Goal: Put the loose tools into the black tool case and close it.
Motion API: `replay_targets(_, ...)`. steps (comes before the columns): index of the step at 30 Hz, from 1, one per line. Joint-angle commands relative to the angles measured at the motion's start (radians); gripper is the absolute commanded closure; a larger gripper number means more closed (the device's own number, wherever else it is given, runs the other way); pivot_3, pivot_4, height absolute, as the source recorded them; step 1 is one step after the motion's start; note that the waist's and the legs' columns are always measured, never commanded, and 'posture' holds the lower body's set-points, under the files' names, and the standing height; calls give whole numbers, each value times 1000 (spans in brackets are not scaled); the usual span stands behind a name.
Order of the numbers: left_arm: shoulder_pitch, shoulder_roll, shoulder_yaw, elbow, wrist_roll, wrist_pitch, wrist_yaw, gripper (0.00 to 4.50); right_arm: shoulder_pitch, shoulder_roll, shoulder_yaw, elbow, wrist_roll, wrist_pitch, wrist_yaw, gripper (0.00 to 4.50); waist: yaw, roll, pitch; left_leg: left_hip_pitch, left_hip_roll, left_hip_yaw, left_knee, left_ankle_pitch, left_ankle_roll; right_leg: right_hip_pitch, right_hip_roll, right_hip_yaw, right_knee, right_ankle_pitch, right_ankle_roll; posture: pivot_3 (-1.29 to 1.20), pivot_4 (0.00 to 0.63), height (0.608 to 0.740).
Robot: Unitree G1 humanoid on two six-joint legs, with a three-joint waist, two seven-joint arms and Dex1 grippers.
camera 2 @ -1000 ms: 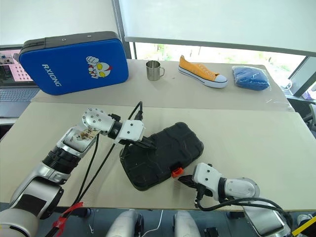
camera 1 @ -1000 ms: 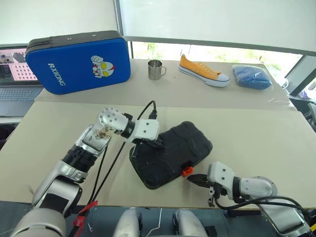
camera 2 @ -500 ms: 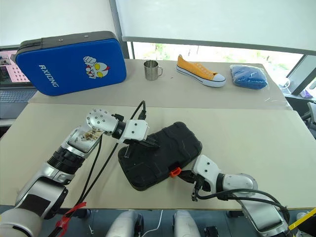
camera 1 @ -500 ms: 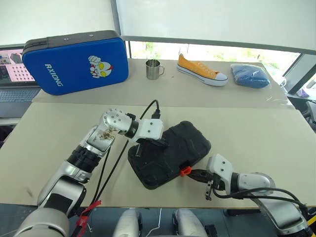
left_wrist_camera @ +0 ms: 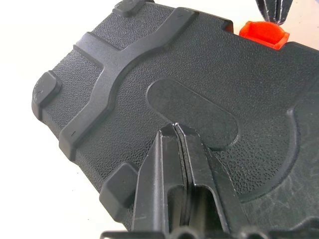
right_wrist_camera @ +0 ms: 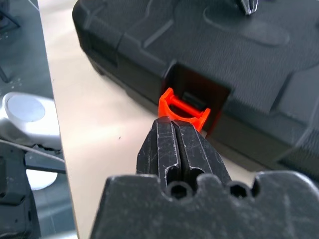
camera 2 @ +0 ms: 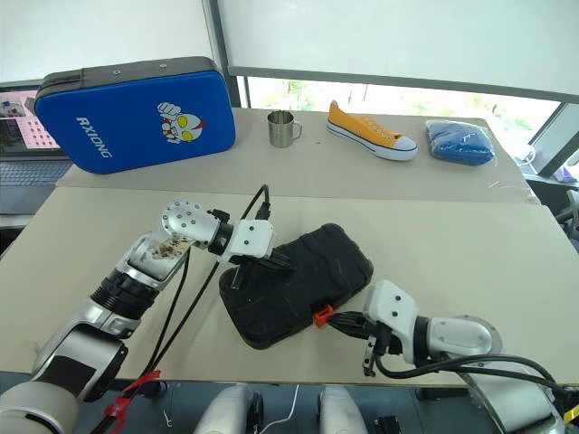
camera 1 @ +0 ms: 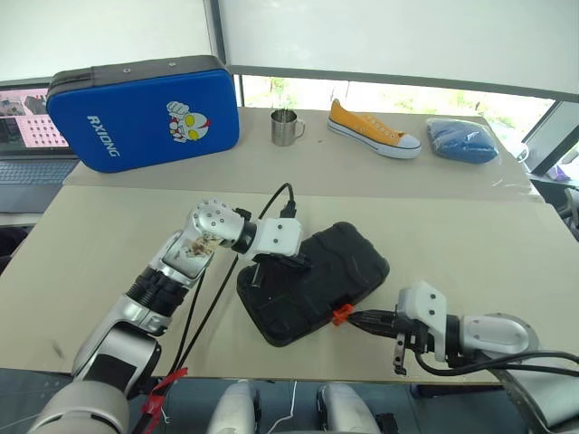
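Right gripper (right_wrist_camera: 177, 130), its two black fingers pressed together with nothing between them, is pointing at the orange latch (right_wrist_camera: 183, 110) of the black tool case (camera 1: 312, 282), the fingertips sitting right at the latch, which is sticking outward from its recess in the case's near edge. Left gripper (left_wrist_camera: 175, 130), fingers likewise pinched together and empty, is resting its tips on the case's textured lid beside an oval recess. Lid down, the case is lying at an angle near the front of the beige table (camera 1: 470, 253). Well apart, along the table's far side, a big blue case with a cartoon figure (camera 1: 145, 113) is standing beside a metal mug (camera 1: 286, 127), an orange sneaker (camera 1: 373, 130) and a blue cloth bundle (camera 1: 462, 141); a laptop (camera 1: 34, 149) is sitting at the far left.
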Motion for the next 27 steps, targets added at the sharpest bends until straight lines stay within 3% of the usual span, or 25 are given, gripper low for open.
replay_targets(1,3,-8,-25,17,28,-6,-7,4444,-48,17,39,27,-34,1,-30,4500,0,0,0,0,0,0,0,0,0,0,0,0,0,0,0,0,150,739)
replay_targets(10,6,-11,-19,14,33,-6,-5,4444,-59,21,87,90,-92,-23,-29,4500,0,0,0,0,0,0,0,0,0,0,0,0,0,0,0,0,150,739)
replay_targets(20,12,-9,-16,12,34,-7,-2,4444,-1,9,-16,-16,1,49,-27,4500,1,0,0,0,0,0,0,0,0,0,0,0,0,0,0,0,150,739)
replay_targets(27,6,-20,-20,20,33,-5,-3,4444,-58,36,66,21,-44,55,-61,4500,-2,0,0,0,0,0,0,0,0,0,0,0,0,0,0,0,150,739)
